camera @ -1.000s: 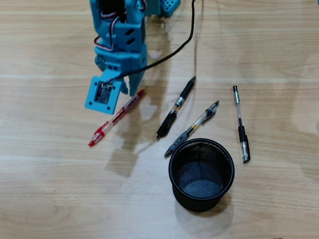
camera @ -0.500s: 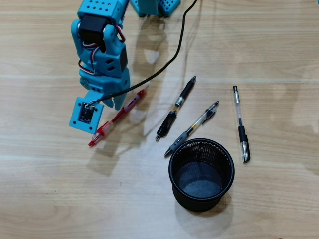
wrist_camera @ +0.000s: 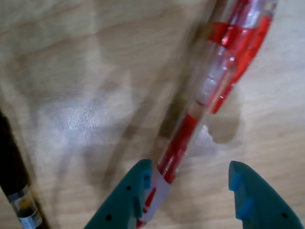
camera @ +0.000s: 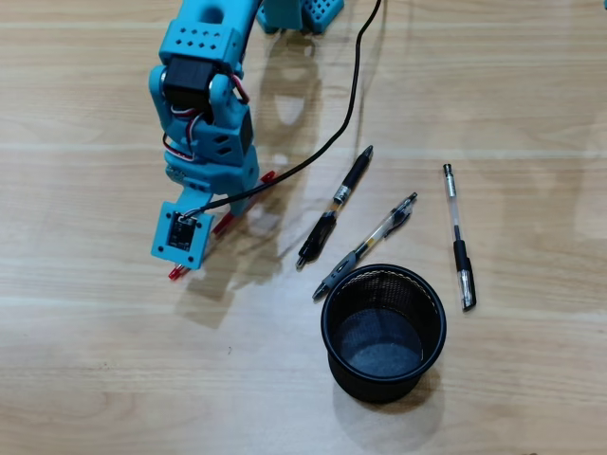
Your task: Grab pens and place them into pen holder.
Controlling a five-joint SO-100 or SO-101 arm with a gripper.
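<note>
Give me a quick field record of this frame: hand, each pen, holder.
hand: open, straddling the red pen, not closed on it
red pen: flat on table, mostly hidden under the arm in overhead view
black pen: on table, left of the grey pen
grey pen: on table, lower tip near holder rim
clear pen: on table, right of the holder
pen holder: upright, empty
table: light wood
</note>
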